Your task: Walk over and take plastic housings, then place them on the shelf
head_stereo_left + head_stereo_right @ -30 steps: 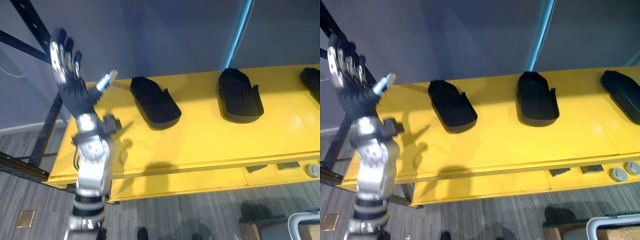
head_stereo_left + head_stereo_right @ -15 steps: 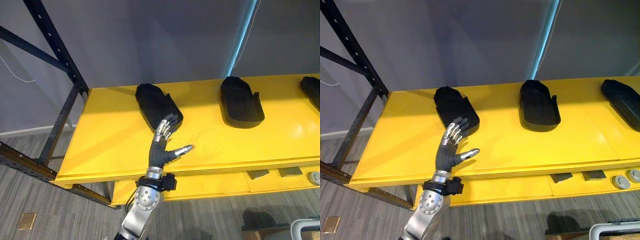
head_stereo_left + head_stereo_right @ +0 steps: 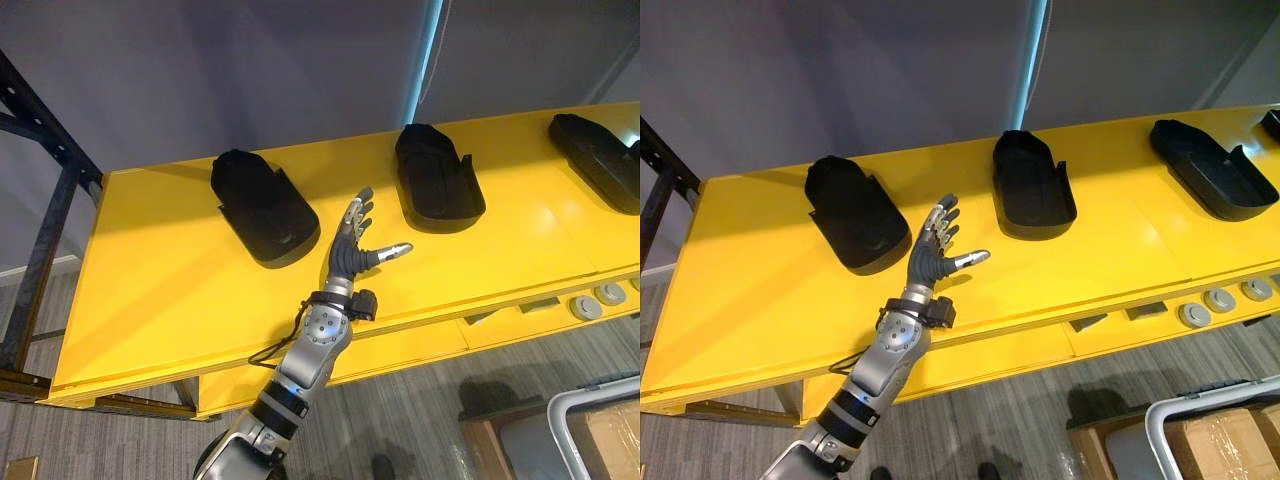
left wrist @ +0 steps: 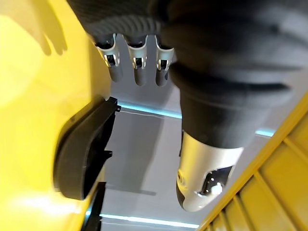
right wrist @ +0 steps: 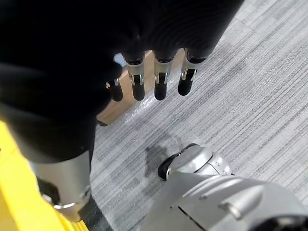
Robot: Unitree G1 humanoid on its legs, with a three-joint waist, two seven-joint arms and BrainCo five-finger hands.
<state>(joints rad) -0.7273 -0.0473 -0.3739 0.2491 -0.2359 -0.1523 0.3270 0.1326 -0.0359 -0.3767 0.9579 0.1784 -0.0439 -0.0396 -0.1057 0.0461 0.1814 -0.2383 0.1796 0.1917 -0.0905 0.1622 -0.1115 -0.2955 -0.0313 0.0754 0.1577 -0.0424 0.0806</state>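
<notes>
housings: black moulded plastic housings, shoe-shaped shells, in a row on the shelf, well apart from one another; none in either hand
left housing (image 3: 262, 208): rounded end toward the wall, body angled across the shelf
middle housing (image 3: 437, 180): hollow side up, raised rim, small tab standing on its right wall; also side-on past the fingers in the left wrist view
right housing (image 3: 595, 160): near the shelf's right end, hollow side up, cut by the frame edge
fourth housing (image 3: 1272, 120): a corner of it at the frame edge, further right
left hand (image 3: 350, 250): raised over the front part of the shelf, between left housing and middle housing, touching neither; fingers straight and slightly fanned, thumb out toward the middle housing; holds nothing
right hand (image 5: 161, 84): fingers straight and side by side, hanging over the floor, nothing in it
shelf: flat bright-yellow shelf board (image 3: 160, 270), with a lower yellow ledge under its front edge
ledge: round grey discs (image 3: 1219, 299) and small dark wedge blocks (image 3: 1090, 322) on it, toward the right
rack: black perforated metal upright (image 3: 40, 250) at the shelf's left end
wall: grey, with a thin light-blue vertical strip (image 3: 430, 60) behind the middle housing
floor: grey striped carpet (image 5: 250, 86)
bin: white-rimmed bin (image 3: 1160, 420) on the floor at the right, with a film-wrapped cardboard box (image 3: 1225, 440) in it
</notes>
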